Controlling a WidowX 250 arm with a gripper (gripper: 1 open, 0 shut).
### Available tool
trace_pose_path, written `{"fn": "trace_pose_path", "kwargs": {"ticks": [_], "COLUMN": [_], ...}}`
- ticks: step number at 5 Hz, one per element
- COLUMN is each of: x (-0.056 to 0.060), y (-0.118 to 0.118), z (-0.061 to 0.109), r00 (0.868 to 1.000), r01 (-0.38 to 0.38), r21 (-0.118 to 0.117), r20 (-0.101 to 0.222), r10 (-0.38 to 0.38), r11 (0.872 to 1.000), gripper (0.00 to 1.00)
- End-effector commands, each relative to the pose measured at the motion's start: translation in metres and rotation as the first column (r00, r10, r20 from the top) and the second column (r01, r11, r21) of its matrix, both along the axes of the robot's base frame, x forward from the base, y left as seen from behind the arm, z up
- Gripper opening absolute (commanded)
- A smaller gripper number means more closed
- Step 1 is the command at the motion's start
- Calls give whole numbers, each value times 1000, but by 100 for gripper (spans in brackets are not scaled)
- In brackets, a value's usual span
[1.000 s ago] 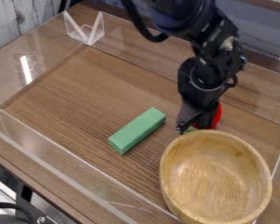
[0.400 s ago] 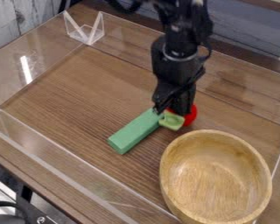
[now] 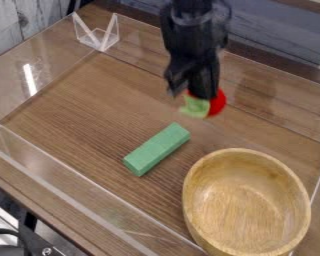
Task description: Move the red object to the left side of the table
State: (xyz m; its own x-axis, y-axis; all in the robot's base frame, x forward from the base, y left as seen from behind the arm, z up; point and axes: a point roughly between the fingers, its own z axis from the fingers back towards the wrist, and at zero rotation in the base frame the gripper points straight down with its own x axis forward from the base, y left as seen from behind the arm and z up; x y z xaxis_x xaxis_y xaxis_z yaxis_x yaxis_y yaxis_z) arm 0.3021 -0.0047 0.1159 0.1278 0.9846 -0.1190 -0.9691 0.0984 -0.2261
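Observation:
The red object (image 3: 214, 101), a small rounded toy with a green leafy end, hangs at the tips of my gripper (image 3: 192, 96), which is shut on it and holds it above the table (image 3: 83, 115). It sits right of the table's middle, slightly behind the far end of the green block. The black arm comes down from the top of the view and hides part of the toy.
A green rectangular block (image 3: 156, 148) lies diagonally in the middle of the table. A large wooden bowl (image 3: 250, 205) fills the front right corner. Clear acrylic walls (image 3: 43, 75) edge the tabletop, with a folded acrylic piece (image 3: 96, 35) at the back left.
The gripper has carried the red object from beside the bowl's rim leftward, then lifted it up and back away from the green block.

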Motion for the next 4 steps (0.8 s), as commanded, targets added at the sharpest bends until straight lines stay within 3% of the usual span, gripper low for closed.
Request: {"fn": "trace_pose_path", "kwargs": {"ticks": [1, 2, 3, 4], "x": [7, 5, -1, -11], "y": [29, 56, 81, 109], "z": [38, 40, 33, 15], "r00": [995, 993, 990, 989], "r01": [-55, -4, 36, 23], "r21": [-6, -2, 21, 42], "r20": [88, 115, 132, 143], "r10": [56, 5, -39, -29], "r11": [998, 1000, 999, 999], "gripper": [0, 0, 0, 0]}}
